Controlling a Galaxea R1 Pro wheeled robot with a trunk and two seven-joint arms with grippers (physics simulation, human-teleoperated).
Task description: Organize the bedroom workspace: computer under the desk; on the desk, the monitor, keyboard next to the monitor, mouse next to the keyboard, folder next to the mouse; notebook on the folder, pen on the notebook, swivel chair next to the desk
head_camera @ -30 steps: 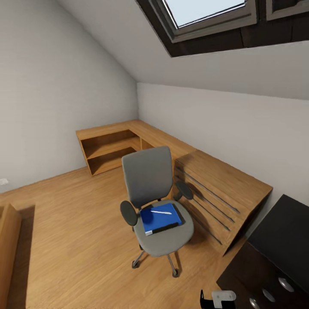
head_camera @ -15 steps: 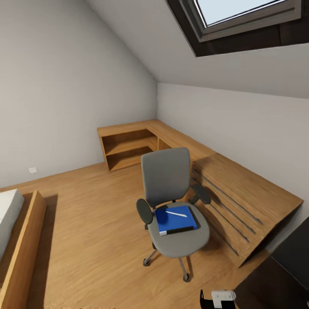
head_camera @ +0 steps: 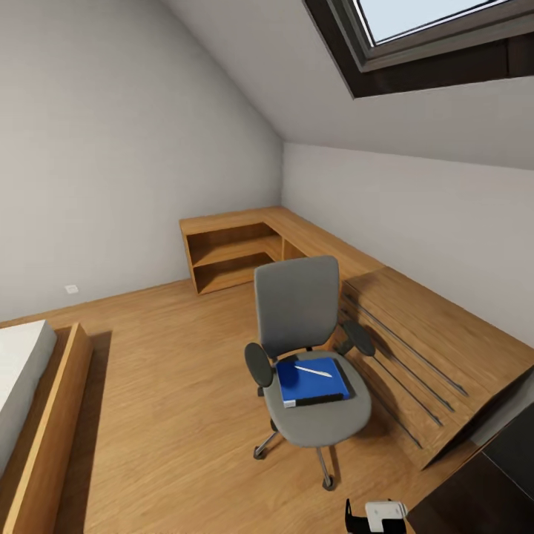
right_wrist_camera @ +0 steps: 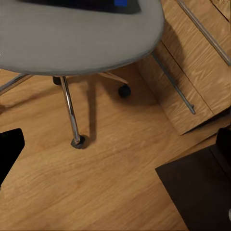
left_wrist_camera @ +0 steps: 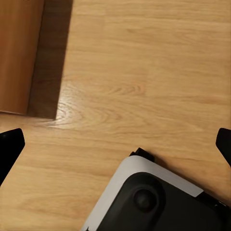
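Bedroom (head_camera: 148,185), attic type: sloped grey walls, light wood floor (head_camera: 170,386), skylight overhead.

Item 1, swivel chair (head_camera: 304,356): grey, black armrests, chrome star base; standing on the floor just in front of the low oak shelving (head_camera: 245,248) and slatted oak unit (head_camera: 415,348). Taken as landmark for the entries below.

Item 2, folder (head_camera: 311,380): bright blue, lying flat on the chair seat. A dark, pale-edged strip along its near edge is reading as the notebook (head_camera: 315,401), though the stacking is hard to tell.

Item 3, pen (head_camera: 313,370): white, resting across the blue cover.

Item 4, desk (head_camera: 482,497): black corner showing to the right of the chair, well apart from it.

Item 5, bed frame (head_camera: 44,415): far left of the chair.

Item 6, left gripper (left_wrist_camera: 115,144) and right gripper (right_wrist_camera: 115,144): both spread wide, carrying nothing, hanging over bare floor; the right one is looking at the chair's legs and castors.

Handling note, as judgement: the approach is under way. Doing it well is meaning closing squarely on the seat's front, stopping short of the castors, and lifting the loose pen first so it is not rolling off the folder.
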